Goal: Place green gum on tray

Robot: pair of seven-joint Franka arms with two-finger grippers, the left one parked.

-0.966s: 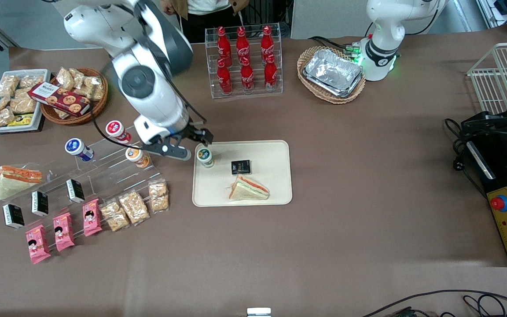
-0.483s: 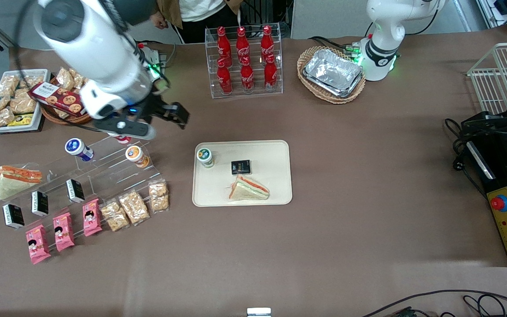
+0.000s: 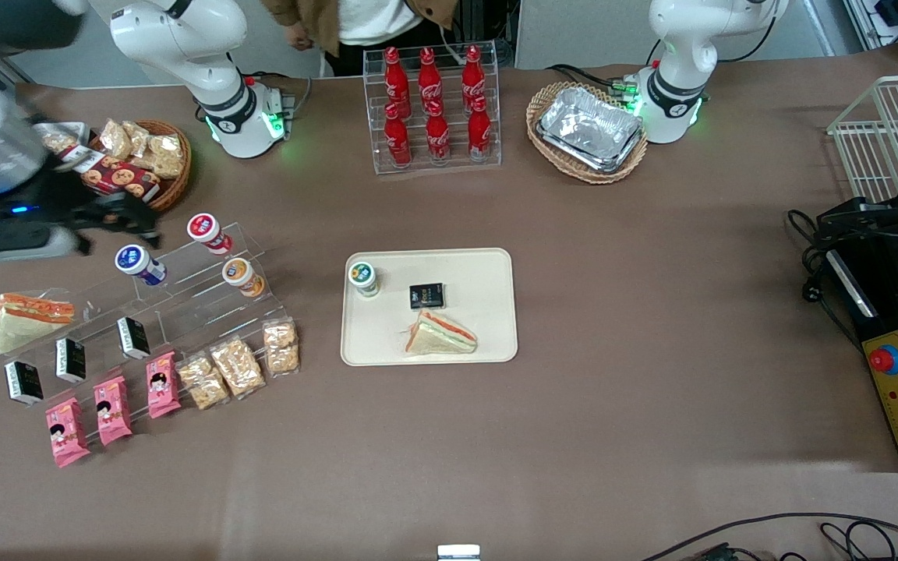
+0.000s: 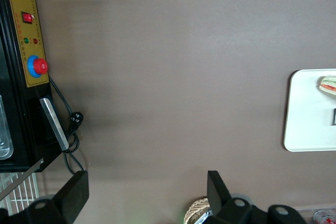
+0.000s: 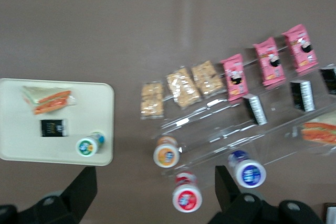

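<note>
The green gum (image 3: 362, 276) stands upright on the cream tray (image 3: 480, 269), at the tray corner nearest the clear rack, with nothing touching it. My right gripper (image 3: 118, 224) hangs high above the working arm's end of the table, over the rack's blue-lidded bottle and well away from the tray. It is open and empty. In the right wrist view the gripper (image 5: 155, 192) frames the table from above with its fingers wide apart; the green gum (image 5: 87, 146) and the tray (image 5: 16, 140) show far below.
A sandwich (image 3: 441, 333) and a black packet (image 3: 426, 295) share the tray. The clear stepped rack (image 3: 184, 300) holds blue-lidded (image 3: 137, 262), red-lidded (image 3: 206, 231) and orange-lidded (image 3: 240, 275) bottles, with snack packs beside it. A cola rack (image 3: 433, 109) and wicker baskets stand farther from the camera.
The gripper has drawn away from the tray, rising and swinging toward the working arm's end of the table. The green gum stays put on the tray.
</note>
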